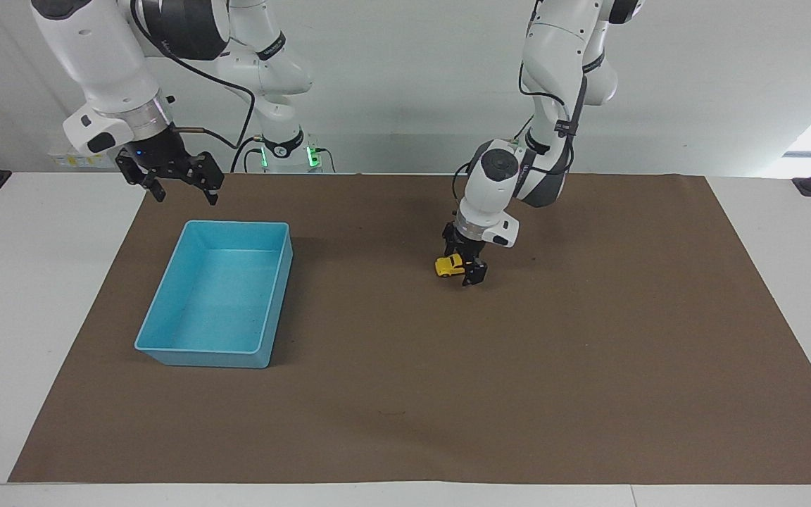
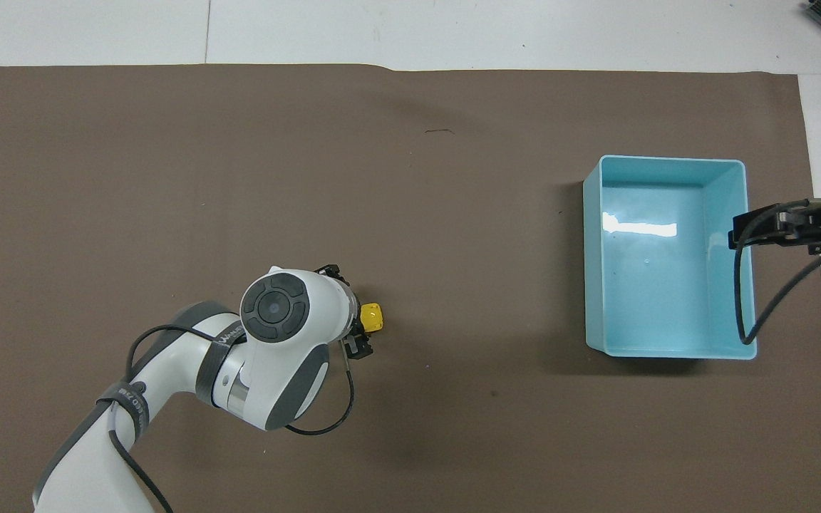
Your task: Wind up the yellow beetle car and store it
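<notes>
The left gripper [image 1: 468, 266] straddles the car [image 1: 450, 265], fingers apart across its width. The right gripper [image 1: 179, 184] waits open, above the mat by the bin [image 1: 273, 303]

A white table [image 1: 39, 296] carries a brown mat [image 1: 518, 387] that covers most of its top, leaving white strips at both ends. On the mat, toward the right arm's end, stands an open blue bin [image 1: 166, 350] (nothing in it). Nearer the middle, well apart from the bin, the yellow beetle car [image 1: 449, 265] sits on the mat, partly covered by the left gripper [image 1: 467, 265] set down over it.
</notes>
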Available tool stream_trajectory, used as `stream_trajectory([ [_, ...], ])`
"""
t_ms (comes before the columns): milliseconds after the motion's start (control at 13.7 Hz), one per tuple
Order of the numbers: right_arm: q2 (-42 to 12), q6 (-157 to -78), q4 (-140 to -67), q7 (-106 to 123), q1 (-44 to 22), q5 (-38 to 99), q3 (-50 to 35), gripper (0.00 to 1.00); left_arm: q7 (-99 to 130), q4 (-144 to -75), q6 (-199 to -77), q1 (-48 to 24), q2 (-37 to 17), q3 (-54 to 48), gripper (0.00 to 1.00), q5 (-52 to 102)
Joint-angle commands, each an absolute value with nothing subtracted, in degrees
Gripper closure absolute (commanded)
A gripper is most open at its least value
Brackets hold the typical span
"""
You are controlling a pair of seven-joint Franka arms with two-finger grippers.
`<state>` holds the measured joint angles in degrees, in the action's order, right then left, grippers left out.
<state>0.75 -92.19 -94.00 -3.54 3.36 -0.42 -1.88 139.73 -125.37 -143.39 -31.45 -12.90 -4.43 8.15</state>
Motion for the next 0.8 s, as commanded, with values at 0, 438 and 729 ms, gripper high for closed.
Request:
stream_trajectory([
  [0,1.1,-92.0,-94.0,-4.3,3.8,0.4,-2.3,0.00,139.7,-124.3,-140.4,-32.6,-12.0,-3.4,0.00,8.4],
  [438,1.1,-92.0,-94.0,-4.2,3.8,0.4,-2.3,0.00,139.6,-123.5,-137.6,-32.4,-12.0,-3.2,0.00,7.2],
  [729,1.1,-91.9,-94.0,-4.3,3.8,0.4,-2.3,0.00,139.6,-122.1,-135.1,-31.9,-11.7,-3.1,0.05,7.0],
])
